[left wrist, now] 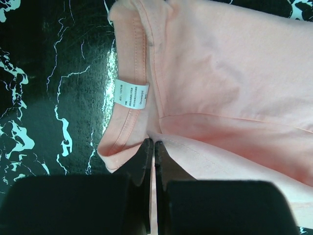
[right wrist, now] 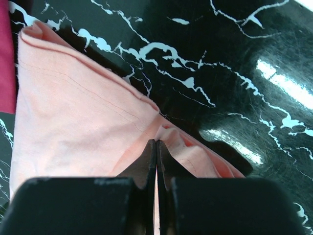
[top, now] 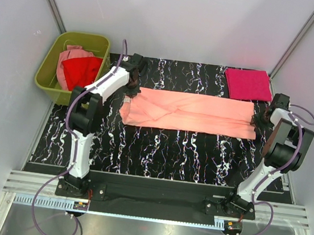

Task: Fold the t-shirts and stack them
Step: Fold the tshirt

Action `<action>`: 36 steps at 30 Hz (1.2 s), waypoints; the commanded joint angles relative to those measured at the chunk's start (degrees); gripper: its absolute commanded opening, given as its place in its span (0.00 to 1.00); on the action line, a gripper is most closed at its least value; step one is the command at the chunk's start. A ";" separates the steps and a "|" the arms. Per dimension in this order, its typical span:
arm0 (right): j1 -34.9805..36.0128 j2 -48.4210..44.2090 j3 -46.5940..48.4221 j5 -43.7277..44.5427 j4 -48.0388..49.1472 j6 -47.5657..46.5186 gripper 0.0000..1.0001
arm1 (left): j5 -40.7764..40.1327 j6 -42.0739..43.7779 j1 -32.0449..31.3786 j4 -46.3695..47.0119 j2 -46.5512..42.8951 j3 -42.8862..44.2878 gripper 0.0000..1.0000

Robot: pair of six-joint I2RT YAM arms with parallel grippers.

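A salmon-peach t-shirt [top: 192, 111] lies stretched as a long folded band across the black marbled mat. My left gripper [top: 130, 95] is shut on its left end, pinching cloth just below the collar and white label [left wrist: 131, 94] in the left wrist view, fingertips together [left wrist: 152, 143]. At the band's right end, my right gripper [top: 258, 120] is shut on a bunched hem corner [right wrist: 156, 142]. A magenta-pink t-shirt [top: 248, 84], folded into a rectangle, lies at the back right. A red t-shirt [top: 82, 71] and a dusty pink one [top: 73, 55] sit crumpled in the bin.
The olive-green plastic bin [top: 46, 78] stands off the mat's back left corner, close to my left arm. The black marbled mat [top: 170, 153] shows in front of the band. White walls with metal posts enclose the table on three sides.
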 commanded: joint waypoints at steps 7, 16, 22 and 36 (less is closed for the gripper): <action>0.43 2.63 4.12 1.85 0.22 -0.18 0.00 | -2.98 1.51 0.90 -0.66 3.02 7.37 0.00; 1.12 1.93 6.31 -1.84 0.57 -1.49 0.28 | -2.10 2.21 0.98 0.40 2.85 7.55 0.00; 2.53 -1.94 5.61 -0.17 -2.50 -2.11 0.43 | -1.92 2.30 0.98 0.22 2.59 7.72 0.00; 3.77 2.36 4.29 4.49 -4.96 0.27 0.12 | -1.57 3.00 0.98 0.40 0.21 9.65 0.00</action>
